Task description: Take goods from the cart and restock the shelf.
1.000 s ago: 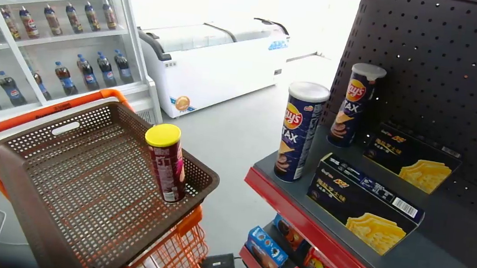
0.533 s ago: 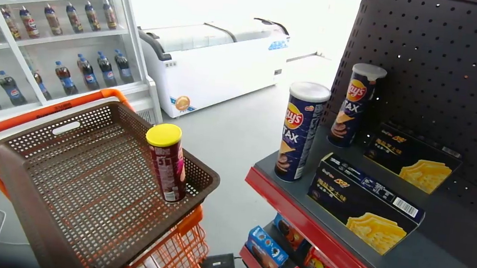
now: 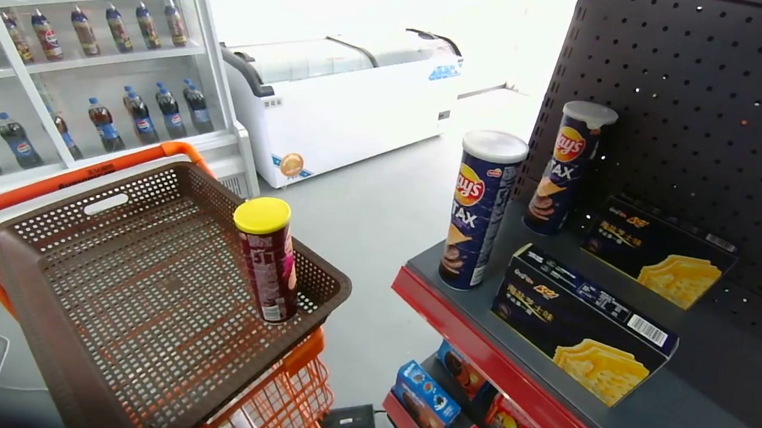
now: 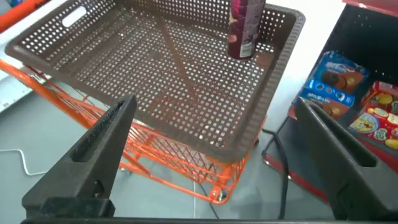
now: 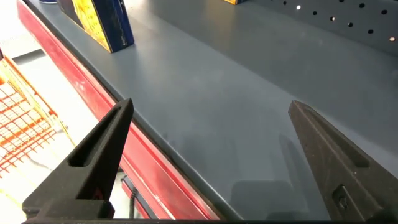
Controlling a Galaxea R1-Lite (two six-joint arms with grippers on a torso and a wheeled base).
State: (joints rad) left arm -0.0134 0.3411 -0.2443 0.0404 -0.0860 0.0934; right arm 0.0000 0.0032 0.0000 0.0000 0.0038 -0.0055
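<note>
Left wrist view is showing the left gripper [image 4: 214, 162] hanging empty with jaws spread wide over the near edge of the brown basket [image 4: 155, 93], which is sitting on the orange cart [image 4: 155, 149]. Right gripper [image 5: 211, 165] is also gaping wide and empty, hovering over a bare stretch of the shelf [image 5: 205, 106] by its red front edge. Maroon can with yellow lid [image 3: 266, 262] is standing upright in the basket's corner nearest the shelf, close to the rim. Farther along, a front snack box [image 3: 580, 327] and a tall blue can [image 3: 479, 213] are occupying the shelf's front left corner, with another box and can behind them. Risk: the can is tall and narrow, so a glancing finger is likely tipping it or sending it over the rim; pushing may shift the cart; placing carelessly may knock the blue can. The can's lid is getting cut off in the left wrist view, lower-shelf goods are partly hidden, and can-to-wall contact is unclear.
</note>
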